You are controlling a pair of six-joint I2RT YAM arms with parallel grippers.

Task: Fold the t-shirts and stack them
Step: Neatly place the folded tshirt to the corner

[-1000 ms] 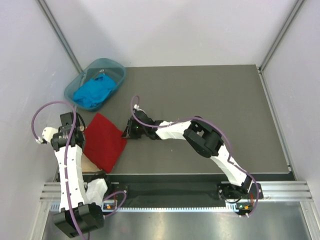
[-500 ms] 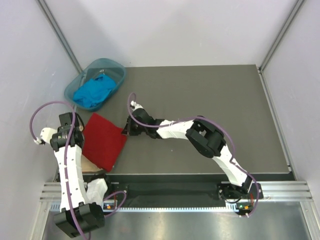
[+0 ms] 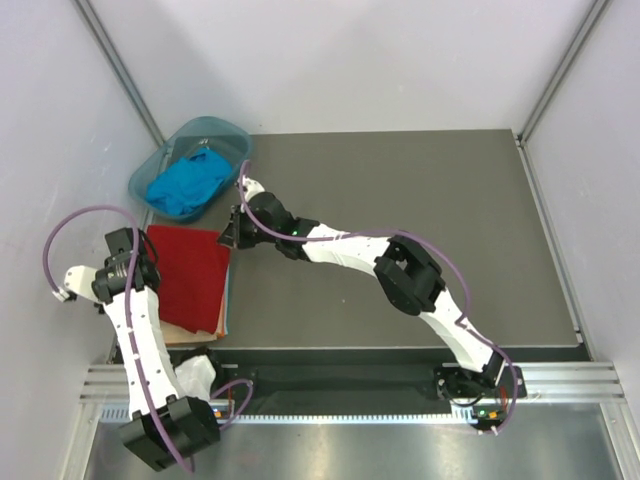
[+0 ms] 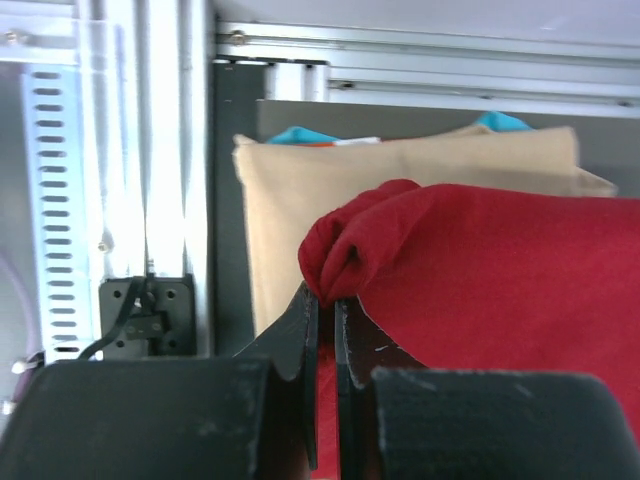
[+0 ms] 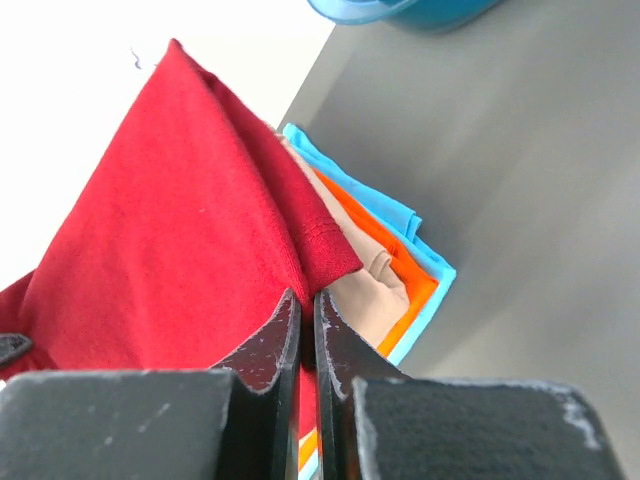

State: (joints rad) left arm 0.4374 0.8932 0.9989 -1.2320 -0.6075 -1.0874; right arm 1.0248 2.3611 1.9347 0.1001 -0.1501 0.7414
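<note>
Two sets of fingers (image 4: 298, 345), red t-shirt (image 3: 190, 275) pinched

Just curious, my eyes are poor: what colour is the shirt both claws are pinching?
Deep red; the t-shirt shows best in the right wrist view.

top view: bright, even, diffuse light from above; faint soft shadows on table (image 3: 420, 180); sharp edge to edge
left wrist: aluminium rail (image 4: 170, 150) glares near white; left fingers (image 4: 305, 360) at bottom blurred; mid-frame in focus
right wrist: top-left corner blown out white; red t-shirt (image 5: 170, 220) weave crisp; right fingers (image 5: 275, 345) soft, out of focus
</note>
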